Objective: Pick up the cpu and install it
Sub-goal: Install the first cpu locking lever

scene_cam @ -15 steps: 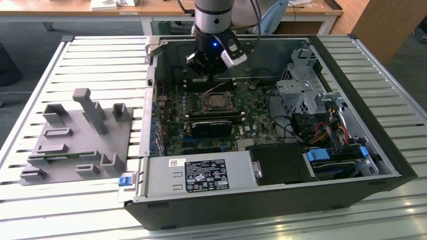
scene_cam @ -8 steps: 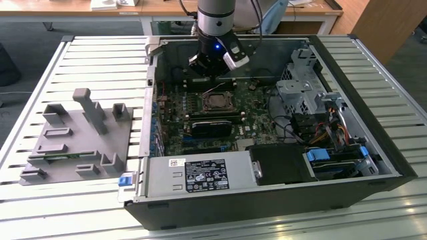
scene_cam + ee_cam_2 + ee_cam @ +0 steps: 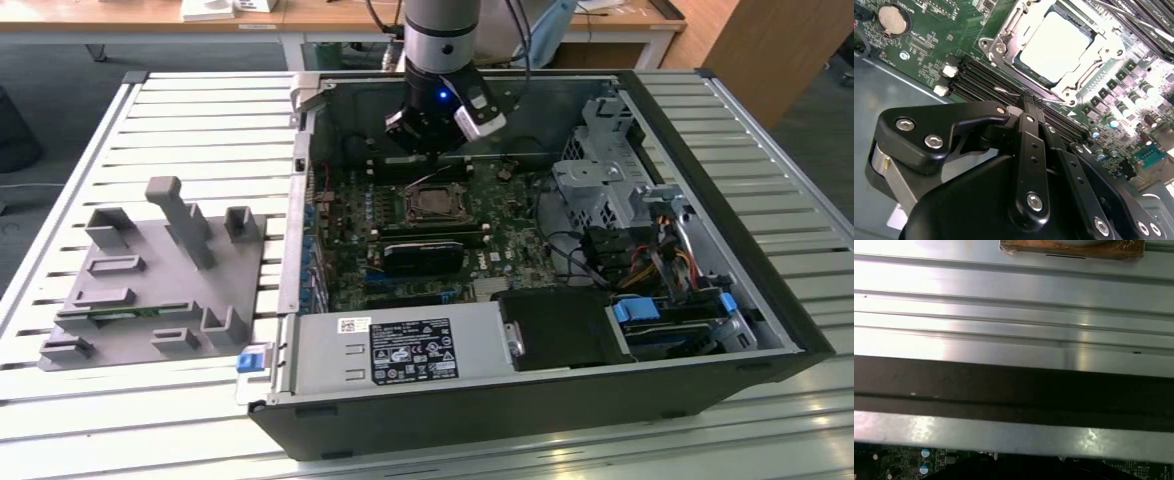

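Note:
The cpu, a flat square chip with a silvery top, lies inside the metal-framed socket on the green motherboard. In the exterior view the socket sits mid-board in the open computer case. My gripper hangs just beside the socket's frame, above the black memory slots. Its two black fingers meet at the tips with nothing between them. A thin wire lever runs along the frame close to the fingertips. In the exterior view my gripper is over the far part of the board.
The case wall and table slats lie beyond the board. A grey plastic tray with upright posts stands at the exterior view's left. A power supply, drive cage and cables crowd the case.

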Controlling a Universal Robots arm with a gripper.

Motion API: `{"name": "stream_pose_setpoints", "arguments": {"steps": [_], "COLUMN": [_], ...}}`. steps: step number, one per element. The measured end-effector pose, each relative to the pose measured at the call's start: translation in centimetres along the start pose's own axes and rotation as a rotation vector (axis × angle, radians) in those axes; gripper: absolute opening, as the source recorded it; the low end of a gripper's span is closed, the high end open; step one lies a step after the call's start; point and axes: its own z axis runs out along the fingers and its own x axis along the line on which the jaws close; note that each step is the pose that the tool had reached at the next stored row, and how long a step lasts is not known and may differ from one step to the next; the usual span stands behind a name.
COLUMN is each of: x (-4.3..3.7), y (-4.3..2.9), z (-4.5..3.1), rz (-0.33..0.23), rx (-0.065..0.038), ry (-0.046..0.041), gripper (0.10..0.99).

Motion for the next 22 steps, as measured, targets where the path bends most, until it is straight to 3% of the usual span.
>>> {"name": "stream_pose_setpoints", "arguments": {"steps": [22], "x": [-1.48], "y": [-0.12], "z": [1.25], "rz": [0.013], "rx": [0.000], "ry": [-0.0008], "gripper": [0.106]}}
